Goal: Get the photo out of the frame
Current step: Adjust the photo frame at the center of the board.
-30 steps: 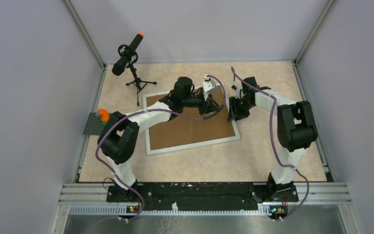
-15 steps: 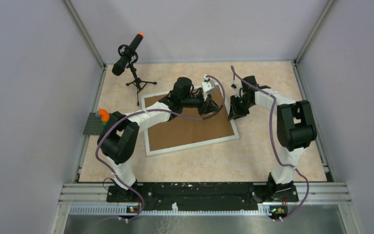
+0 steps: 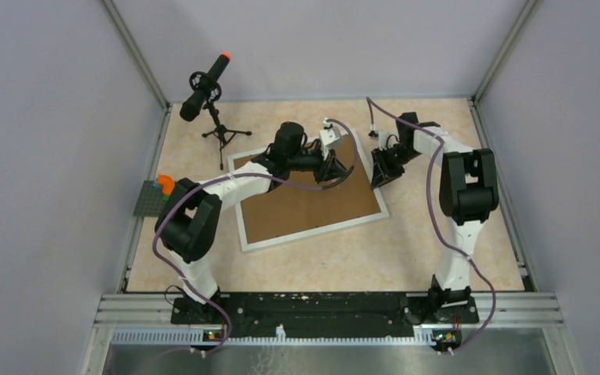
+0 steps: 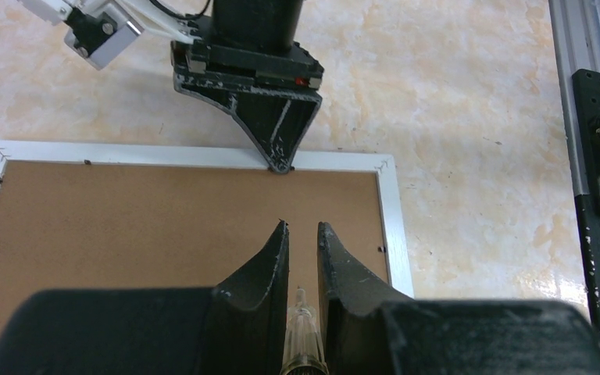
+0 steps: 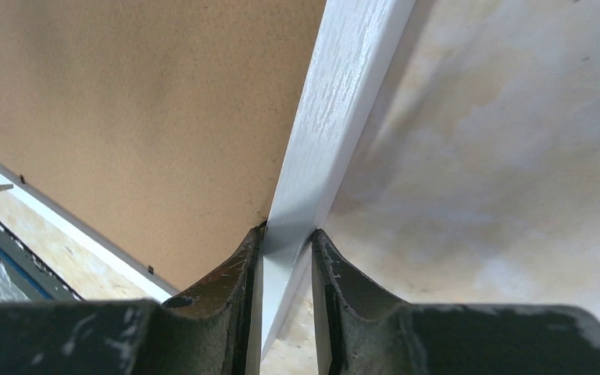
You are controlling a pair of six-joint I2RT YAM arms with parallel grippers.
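Works at the opening step: grips the frame (image 3: pixel 305 207), lying back-up at the table's (image 3: pixel 320 266) centre, with the right gripper (image 5: pixel 287 242) clamped on the white border (image 5: pixel 344 94) at the 3 o'clock edge, and hangs the left gripper (image 4: pixel 302 230) over the brown board (image 4: pixel 125 226) toward 1 o'clock, fingers (image 4: pixel 269 258) nearly together with a slim clear rod (image 4: pixel 303 344) between them, gripped or not cannot tell. Shows no photo anywhere, so probably hides it face down under the board. Next probably calls for turning the small dark tabs (image 4: pixel 380 250) at the board's rim aside and lifting the board out, border held steady.
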